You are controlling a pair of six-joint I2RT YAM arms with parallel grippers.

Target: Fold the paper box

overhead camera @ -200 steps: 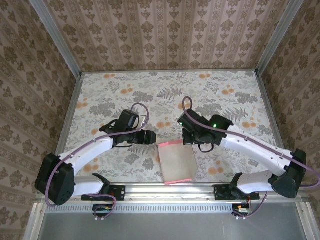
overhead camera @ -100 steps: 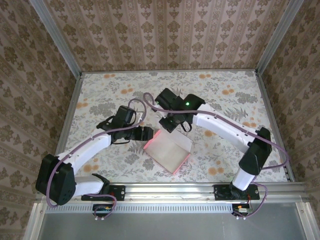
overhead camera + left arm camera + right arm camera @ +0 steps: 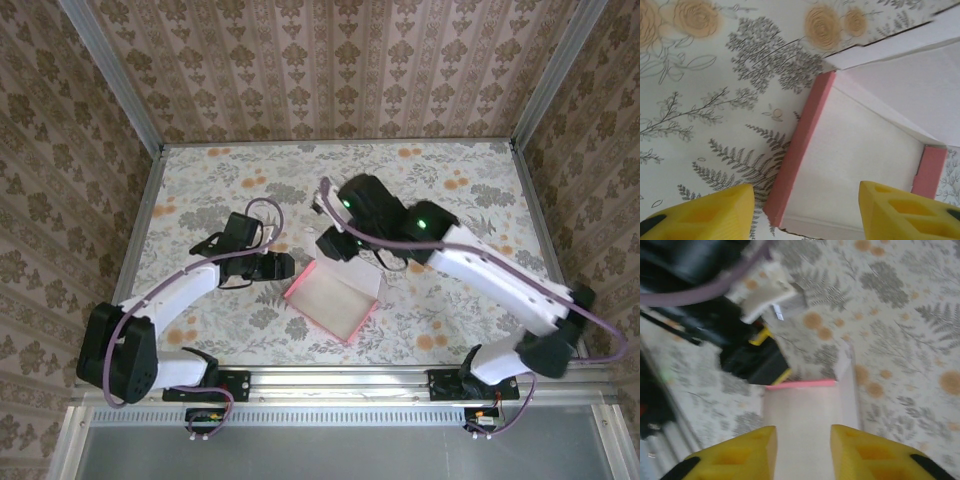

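The paper box (image 3: 335, 300) lies on the flowered table near the front, turned cornerwise, its pale inner side up and pink walls raised along its edges. In the left wrist view a pink wall (image 3: 800, 145) of the box runs down between the yellow fingers (image 3: 705, 212); my left gripper (image 3: 807, 215) is open and straddles that wall without pinching it. At the box's left corner is my left gripper (image 3: 285, 265). My right gripper (image 3: 335, 248) hangs over the box's far corner. It is open (image 3: 802, 450), with the pale floor of the box (image 3: 800, 415) below the gap.
The flowered tabletop (image 3: 450, 190) is walled in by patterned panels on three sides, with a metal rail (image 3: 340, 380) along the near edge. In the right wrist view the left gripper (image 3: 757, 360) sits just beyond the box's pink far wall (image 3: 800, 384).
The right arm has swung left over the box's far side and its jaws have parted. The box has turned cornerwise and slid left. The left jaws have narrowed slightly.
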